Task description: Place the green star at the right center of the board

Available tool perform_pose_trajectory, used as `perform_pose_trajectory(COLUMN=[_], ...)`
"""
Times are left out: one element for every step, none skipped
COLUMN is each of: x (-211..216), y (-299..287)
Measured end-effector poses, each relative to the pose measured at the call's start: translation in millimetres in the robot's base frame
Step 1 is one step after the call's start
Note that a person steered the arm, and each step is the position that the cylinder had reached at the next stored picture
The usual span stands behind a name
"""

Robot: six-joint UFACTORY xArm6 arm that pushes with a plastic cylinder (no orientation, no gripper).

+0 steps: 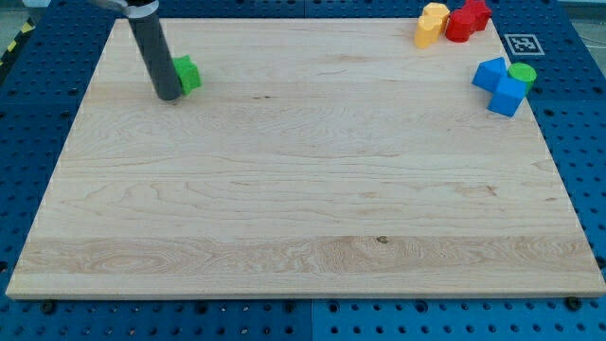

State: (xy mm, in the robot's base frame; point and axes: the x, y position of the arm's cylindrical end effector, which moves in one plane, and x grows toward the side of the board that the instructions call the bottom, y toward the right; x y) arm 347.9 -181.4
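pale wood board (pixel 303 189) on blue perforated table (pixel 587 142); tip (pixel 169 96) touching green star (pixel 187 75).

Star (pixel 188 74) top left, beside my tip (pixel 169 97); others top right.

The rod (pixel 151 47) runs off the view's top, and its lower part hides the left of the green block (pixel 189 74) near the table's (pixel 303 208) top-left corner, so that block's shape stays unclear.
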Motion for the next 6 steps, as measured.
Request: perform_pose_trajectory(x=[-15,-31,-34,-36,-62,-80], y=[0,-3,-31,-61,-66,-60])
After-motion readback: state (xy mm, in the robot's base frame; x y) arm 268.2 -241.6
